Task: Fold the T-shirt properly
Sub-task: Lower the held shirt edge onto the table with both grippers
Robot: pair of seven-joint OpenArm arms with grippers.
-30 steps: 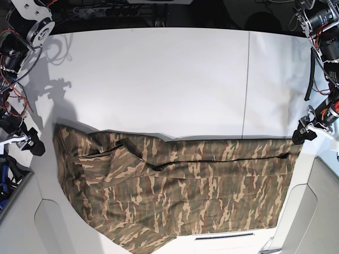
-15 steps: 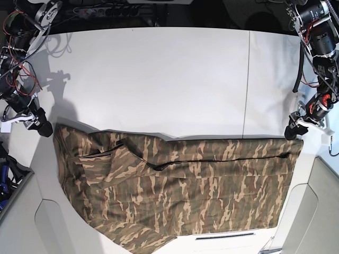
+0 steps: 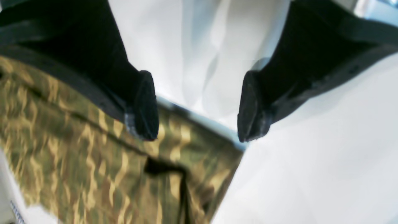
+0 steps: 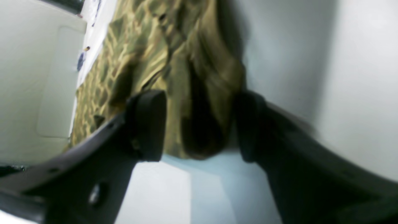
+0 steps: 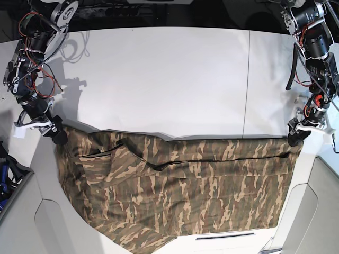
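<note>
Camouflage cloth T-shirt (image 5: 175,185) lies lengthwise across white worktop (image 5: 159,79); my released pincers (left (image 3: 197,109), right (image 4: 199,124)) straddle its far corners.

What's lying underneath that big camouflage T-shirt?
The camouflage T-shirt lies spread on a white table, which shows all around its far edge. Whatever sits beneath the cloth itself is covered; nothing bulges through, so probably only tabletop.

- No text, brand, number or sign is legible anywhere.
- A small strip of dark marks (image 3: 17,211) sits on the white surface by the shirt (image 3: 93,161) in the left wrist view, too blurred to read.
</note>
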